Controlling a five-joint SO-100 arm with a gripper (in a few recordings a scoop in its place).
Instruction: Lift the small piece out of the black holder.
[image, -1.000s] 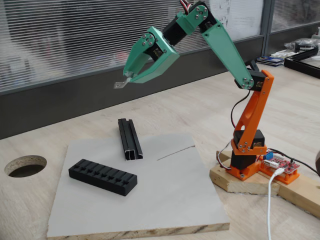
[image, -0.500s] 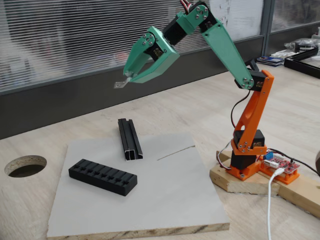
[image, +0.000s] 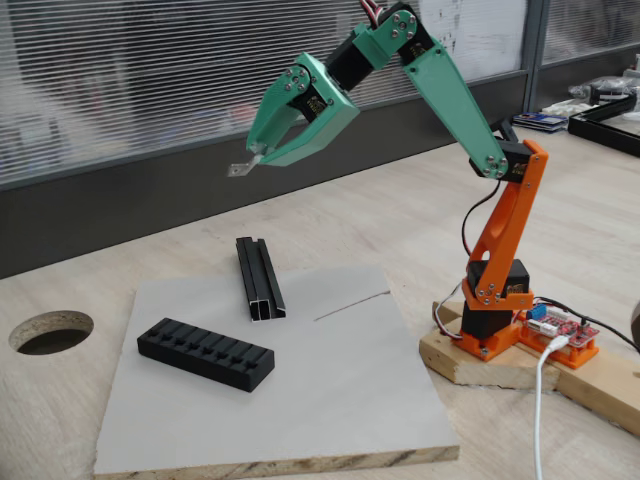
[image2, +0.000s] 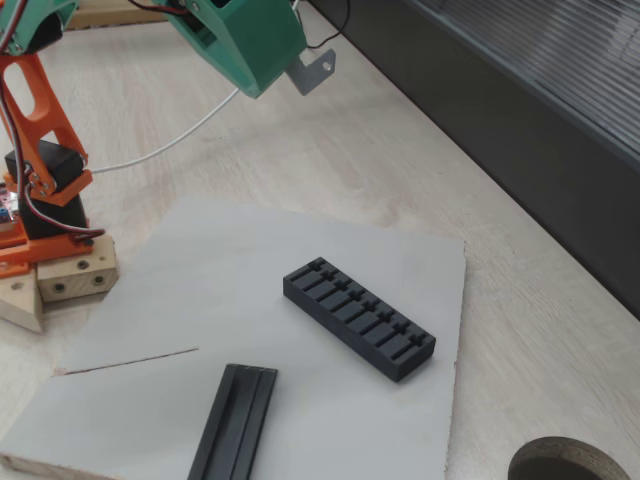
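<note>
The tool (image: 256, 158) is pinched down on the piece (image: 238, 169), which pokes out past its tip and hangs high in the air, well above the holder (image: 206, 353). The holder sits on the grey board (image: 330, 400) near the rail (image: 259, 277), slots looking empty, so I'd say the lift is basically done. Best bet now: keep the squeeze steady and avoid jerky moves, since such a thin strip could slip or twist out
</note>
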